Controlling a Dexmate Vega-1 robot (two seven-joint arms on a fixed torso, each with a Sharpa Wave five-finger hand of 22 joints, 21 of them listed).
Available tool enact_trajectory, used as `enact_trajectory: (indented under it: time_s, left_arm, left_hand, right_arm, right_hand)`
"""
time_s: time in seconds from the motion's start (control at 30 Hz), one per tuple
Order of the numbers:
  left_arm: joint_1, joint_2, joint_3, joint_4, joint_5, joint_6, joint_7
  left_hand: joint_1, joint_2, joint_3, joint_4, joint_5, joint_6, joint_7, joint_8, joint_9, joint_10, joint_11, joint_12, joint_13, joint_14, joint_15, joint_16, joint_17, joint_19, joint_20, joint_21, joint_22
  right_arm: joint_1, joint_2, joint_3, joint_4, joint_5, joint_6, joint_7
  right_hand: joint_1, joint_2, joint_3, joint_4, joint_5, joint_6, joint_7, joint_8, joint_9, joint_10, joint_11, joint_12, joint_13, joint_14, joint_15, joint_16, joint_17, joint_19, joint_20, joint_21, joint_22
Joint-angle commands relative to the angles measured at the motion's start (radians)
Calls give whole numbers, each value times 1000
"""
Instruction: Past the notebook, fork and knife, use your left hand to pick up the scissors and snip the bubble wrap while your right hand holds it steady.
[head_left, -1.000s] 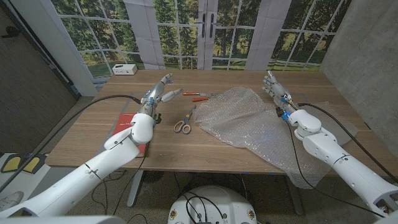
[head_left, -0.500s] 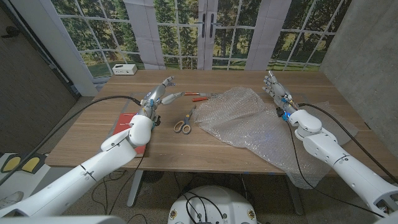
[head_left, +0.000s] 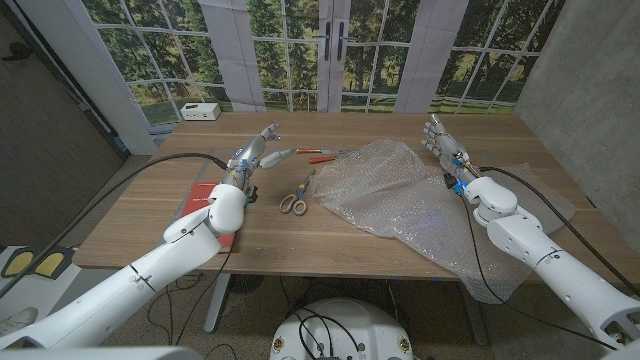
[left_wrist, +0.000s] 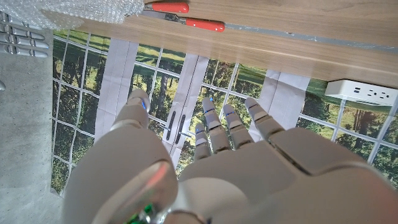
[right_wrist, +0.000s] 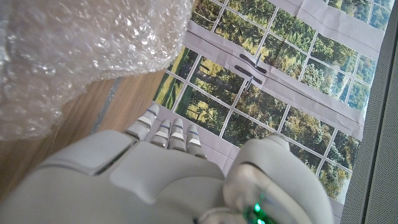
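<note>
Scissors lie on the worktop beside the bubble wrap | left hand and right hand hover, fingers apart, empty | steel likely stiff and slick: take the yellow loops | film looks light and slippery

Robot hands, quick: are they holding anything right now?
Left hand: open, holding nothing; scissors lie untouched on the table.
Right hand: open, holding nothing, beside the bubble wrap.
</note>
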Motion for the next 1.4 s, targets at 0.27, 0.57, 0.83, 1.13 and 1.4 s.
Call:
enact_trajectory:
  time_s: [0.27, 0.57, 0.83, 1.13, 1.4]
  left_arm:
    - [-2, -16, 30, -31, 32, 74, 15]
    - [-29, -14, 89, -68, 113, 200, 3]
    - [-26, -19, 93, -65, 114, 189, 13]
    - [-44, 3, 107, -93, 132, 246, -41]
    - [-54, -19, 118, -106, 126, 315, -55]
  left_hand:
    - [40, 0, -3, -7, -3, 8, 32, 4, 3, -14, -4, -3, 9, -41, 9, -13, 0, -17, 4, -3, 1]
    - [92, 1, 5, -16, -3, 1, 45, 4, 3, 3, -14, 2, 17, -5, 25, 5, 0, 20, 21, 11, 1]
    - [96, -5, -2, -11, -3, 1, 47, 3, 3, -1, -22, 2, 24, 2, 18, 7, 1, 35, 33, 15, 2]
    - [128, 22, 9, -11, 13, -32, 40, -5, 3, -12, -24, 6, 47, -19, 21, 0, 3, 13, 46, 5, 3]
    - [135, 17, -1, -6, 21, -34, 60, -1, 2, 4, 6, 20, 73, -7, 35, 3, -1, 62, 8, 19, 3]
  right_arm:
    - [6, 3, -3, -1, 1, -6, 0]
    - [1, 1, -3, -7, 3, -7, -1]
    - [-2, -2, -2, -10, 3, -6, 1]
    - [1, -1, -1, -8, 10, -8, 10]
    - [1, -5, 1, -13, 15, -17, 10]
  right_hand:
    - [2, 10, 2, -4, -4, -9, 2, 1, 5, -3, 0, 0, 3, -6, 2, 4, 2, -2, -6, 5, 3]
    - [11, 24, 12, -7, -4, -10, 2, 1, 5, -4, -1, 0, 3, -6, 2, 5, 2, -2, -7, 5, 3]
    - [19, 32, 19, -9, -4, -12, -1, 1, 5, -4, 0, 0, 3, -7, 2, 5, 2, -2, -7, 5, 3]
    - [24, 35, 23, -12, -5, -13, -3, 1, 5, -3, 0, 0, 3, -6, 2, 5, 2, -2, -8, 5, 3]
    - [29, 36, 27, -15, -6, -14, -2, 1, 5, -4, -2, 0, 3, -6, 1, 4, 1, -2, -6, 5, 3]
